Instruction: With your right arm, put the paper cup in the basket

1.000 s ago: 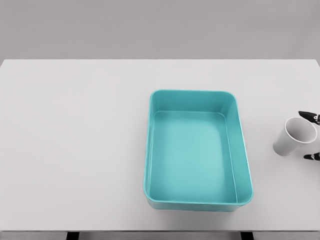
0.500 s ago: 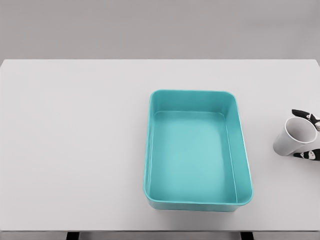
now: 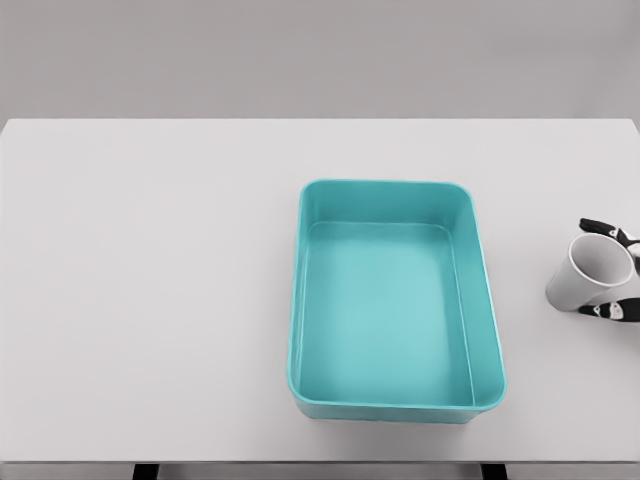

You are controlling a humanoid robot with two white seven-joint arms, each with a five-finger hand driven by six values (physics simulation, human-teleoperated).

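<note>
- At the right edge of the frame, the right hand (image 3: 612, 268) has dark fingertips (image 3: 598, 226) open on both sides of the cup (image 3: 590, 272), not yet clamped on it.
- Cup sits on the table (image 3: 150, 280), right of the basket (image 3: 394, 300), outside it.

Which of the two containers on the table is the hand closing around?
The white paper cup at the table's right edge; dark fingertips of the right hand flank its rim. The teal basket stands apart, untouched.

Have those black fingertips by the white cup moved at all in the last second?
Yes. The right hand's fingertips have come in leftward from the picture's right edge, toward the teal basket, closing around the paper cup, which hasn't shifted.
</note>
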